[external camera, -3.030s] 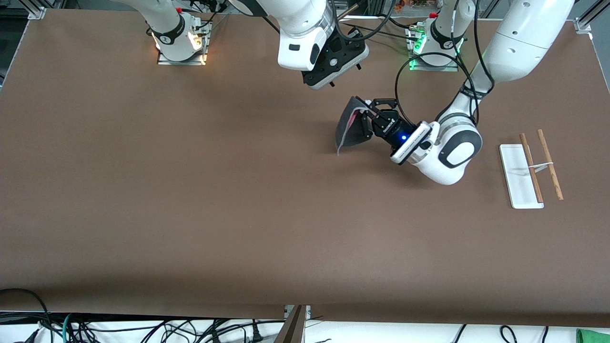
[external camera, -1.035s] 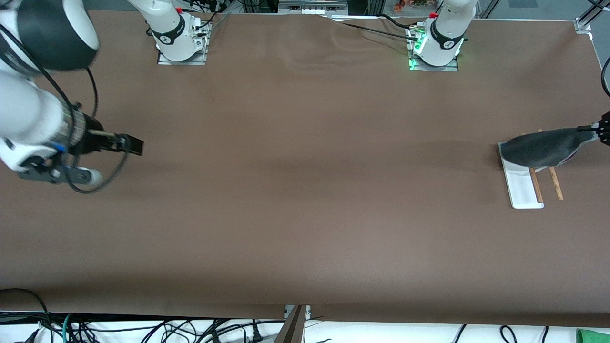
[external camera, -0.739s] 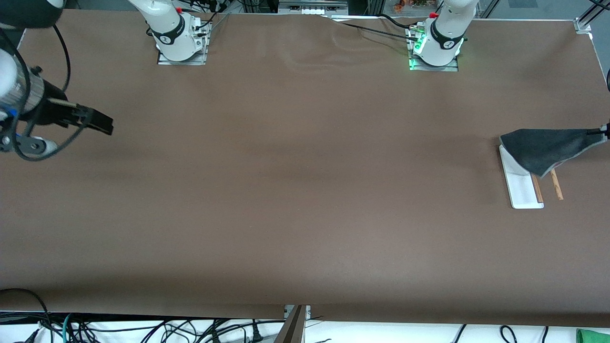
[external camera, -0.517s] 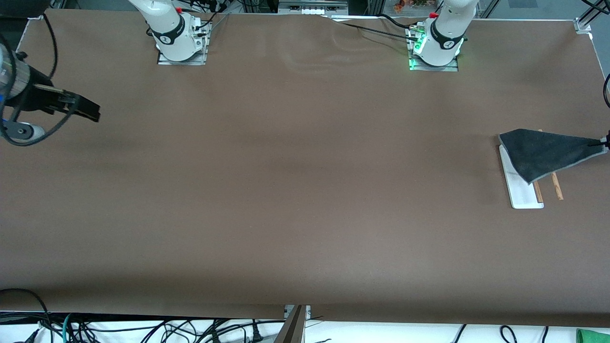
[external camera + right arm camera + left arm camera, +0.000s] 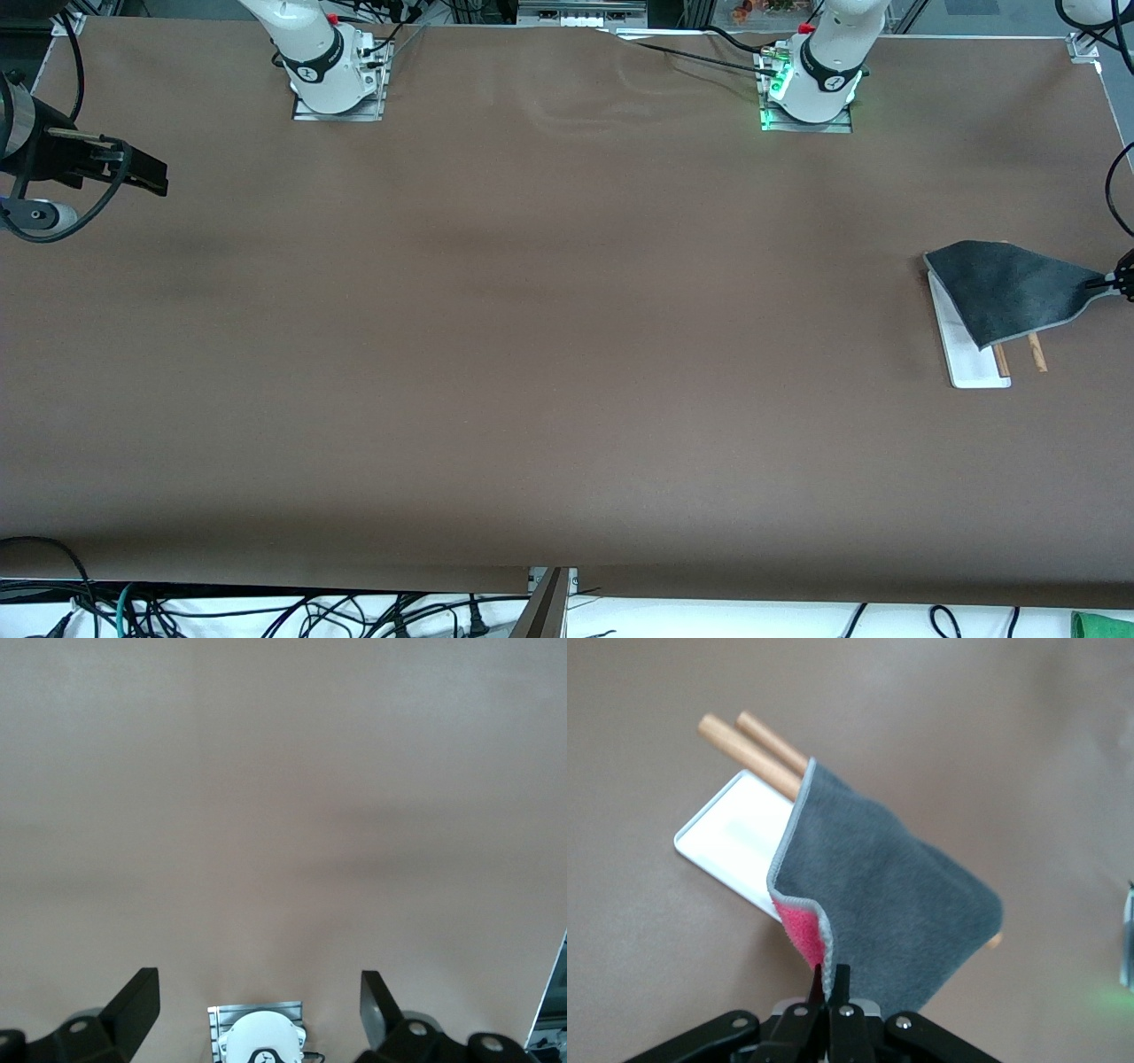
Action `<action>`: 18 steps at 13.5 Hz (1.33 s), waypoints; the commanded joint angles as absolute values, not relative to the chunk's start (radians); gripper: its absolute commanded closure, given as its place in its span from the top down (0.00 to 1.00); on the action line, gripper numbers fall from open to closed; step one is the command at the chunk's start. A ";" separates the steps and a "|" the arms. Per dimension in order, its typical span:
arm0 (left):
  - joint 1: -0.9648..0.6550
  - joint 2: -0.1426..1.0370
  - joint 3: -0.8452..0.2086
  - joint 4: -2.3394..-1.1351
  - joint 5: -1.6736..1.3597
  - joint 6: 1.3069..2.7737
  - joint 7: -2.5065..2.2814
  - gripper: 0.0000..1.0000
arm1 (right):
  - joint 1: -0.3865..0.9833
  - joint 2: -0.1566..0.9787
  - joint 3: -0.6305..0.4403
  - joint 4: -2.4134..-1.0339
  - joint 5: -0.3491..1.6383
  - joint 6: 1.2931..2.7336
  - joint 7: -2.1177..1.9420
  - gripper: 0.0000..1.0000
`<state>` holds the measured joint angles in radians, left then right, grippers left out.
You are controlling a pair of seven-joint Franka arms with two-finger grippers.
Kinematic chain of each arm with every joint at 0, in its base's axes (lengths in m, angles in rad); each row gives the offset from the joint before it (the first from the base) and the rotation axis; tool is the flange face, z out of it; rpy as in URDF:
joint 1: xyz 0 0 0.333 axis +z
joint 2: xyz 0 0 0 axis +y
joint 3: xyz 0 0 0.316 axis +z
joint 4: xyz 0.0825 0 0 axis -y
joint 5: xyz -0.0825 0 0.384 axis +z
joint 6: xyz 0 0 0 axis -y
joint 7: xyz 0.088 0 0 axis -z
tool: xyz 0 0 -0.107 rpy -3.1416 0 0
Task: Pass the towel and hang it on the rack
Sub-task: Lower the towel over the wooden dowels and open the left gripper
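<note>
Draping across the rack's rods, the small dark grey towel with light grey stitched edging and a pink-red underside (image 5: 1010,291) covers most of the small rack of two thin parallel brown wooden rods on a white rectangular base plate (image 5: 973,365); only the rod ends nearest the front camera and the near end of the plate show past the cloth in the front view; the rack sits at the left arm's end of the brown table (image 5: 549,354); the rods' long axis runs from near the front camera toward the robots' bases, and the towel lies crosswise over it. The left gripper (image 5: 831,979) pinches one corner of the towel, its fingers closed tight on the cloth with the pink-red face folded down beside them, as the left wrist view shows; it hangs over the table top just off the rack; from that grip the cloth stretches away across both rods toward the base plate, so the rack lies straight ahead of the fingers. I judge the hanging nearly done; what remains is letting go so the held corner drops on the outer rod's side. Farther up the front view, the right gripper (image 5: 142,175) waits over the right arm's end of the table, its fingers (image 5: 133,1003) spread wide and holding nothing.
</note>
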<state>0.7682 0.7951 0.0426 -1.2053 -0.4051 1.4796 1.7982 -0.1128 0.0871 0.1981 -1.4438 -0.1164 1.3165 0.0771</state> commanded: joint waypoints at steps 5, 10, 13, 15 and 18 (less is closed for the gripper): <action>0.787 0.853 0.040 -1.169 -0.390 1.528 1.833 1.00 | -0.120 0.058 0.204 -1.476 -0.094 1.319 0.003 1.00; 0.766 0.831 0.040 -1.079 -0.376 1.526 1.800 1.00 | -0.114 0.084 0.201 -1.447 -0.094 1.319 -0.002 1.00; 0.668 0.775 0.040 -1.025 -0.224 1.516 1.585 1.00 | -0.115 0.093 0.199 -1.447 -0.095 1.319 -0.003 1.00; 0.562 0.694 0.040 -1.028 -0.129 1.497 1.450 1.00 | -0.115 0.094 0.199 -1.445 -0.095 1.324 -0.003 1.00; 0.399 0.608 0.032 -1.034 -0.025 1.438 1.240 1.00 | -0.115 0.094 0.198 -1.445 -0.094 1.325 0.003 1.00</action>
